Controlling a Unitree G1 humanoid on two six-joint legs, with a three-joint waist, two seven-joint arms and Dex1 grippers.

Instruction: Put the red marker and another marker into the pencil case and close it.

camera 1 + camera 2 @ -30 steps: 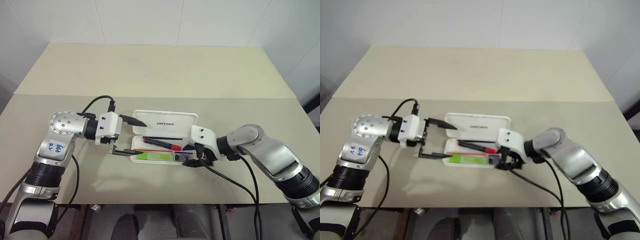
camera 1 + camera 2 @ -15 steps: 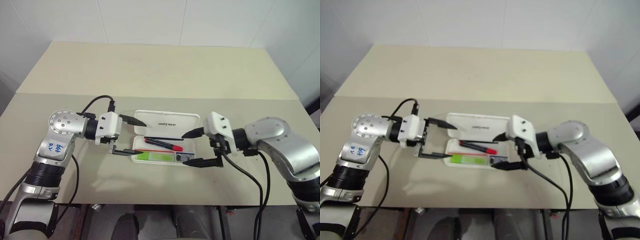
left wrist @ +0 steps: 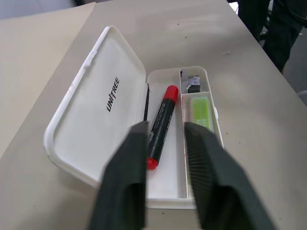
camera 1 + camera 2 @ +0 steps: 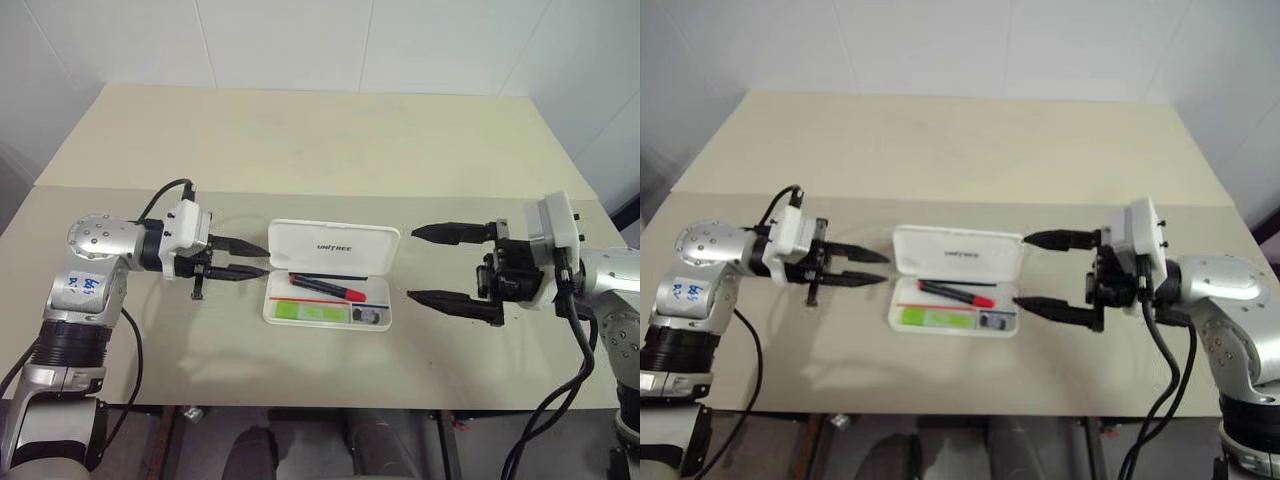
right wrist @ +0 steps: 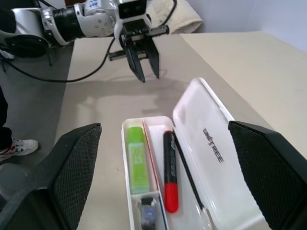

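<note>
White case (image 4: 340, 243) lies open at twelve o'clock, both markers inside; my left gripper (image 4: 247, 257) is pinched narrow and empty, my right gripper (image 4: 432, 265) wide, so a clumsy nudge on the lid could skid it instead of shutting it.

Obscured and unresolved items

You cannot identify the small dark object (image 5: 149, 211) in the pencil case (image 4: 330, 283) end compartment (too small), and in the left wrist view the fingers (image 3: 125, 182) cover part of the red marker (image 3: 161, 123).

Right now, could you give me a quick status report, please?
Left tool nearly shut, empty; right tool open, empty. Red marker and green highlighter in pencil case, lid up. Nothing in the way.
</note>
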